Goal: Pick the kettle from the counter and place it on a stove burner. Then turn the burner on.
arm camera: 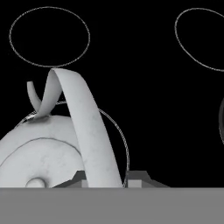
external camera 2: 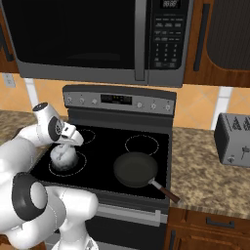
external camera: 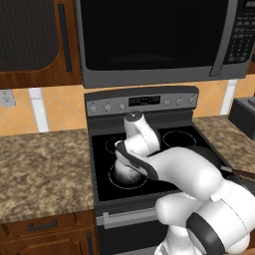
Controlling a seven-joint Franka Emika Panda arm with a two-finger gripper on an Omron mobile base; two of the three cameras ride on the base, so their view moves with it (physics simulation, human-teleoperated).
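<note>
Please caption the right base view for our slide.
Pincer shut on kettle over the stove's front-left burner.

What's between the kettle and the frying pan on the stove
Nothing. In the right base view the kettle sits on the front left burner and the frying pan on the front right, with bare black stove glass between them.
</note>
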